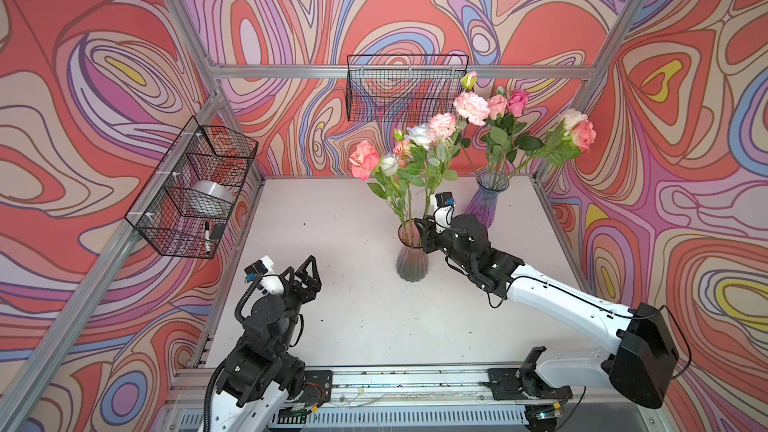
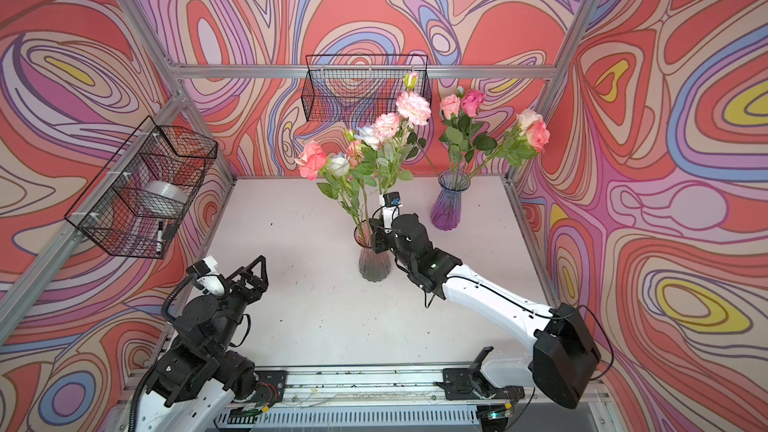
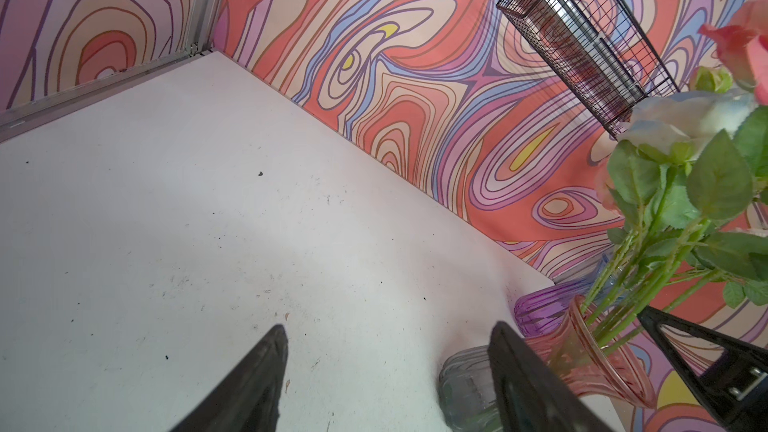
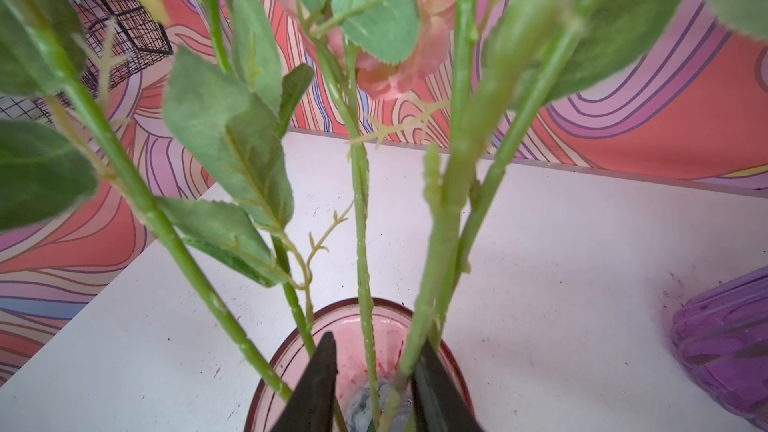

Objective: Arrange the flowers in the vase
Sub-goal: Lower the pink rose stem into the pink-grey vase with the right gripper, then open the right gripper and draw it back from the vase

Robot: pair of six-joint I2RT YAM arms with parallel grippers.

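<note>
The right gripper is open a little among the flowers over the pink vase; the left gripper is wide open.

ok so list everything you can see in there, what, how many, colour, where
ribbed pink-to-grey glass vase: one, mid-table
ribbed purple glass vase: one, back right of the table
artificial flowers on green leafy stems: one bunch, pink, coral, white, pale blue, in the pink vase
second flower bunch: one, pink, magenta, cream, coral, in the purple vase
back black wire basket: one, back wall
side black wire basket: one, left wall
silvery roll: one, in the side basket
black marker pen: one, side basket
white table: one
left gripper: black fingers apart, empty, near left
right gripper: black fingers apart around stems at the pink vase's mouth
</note>
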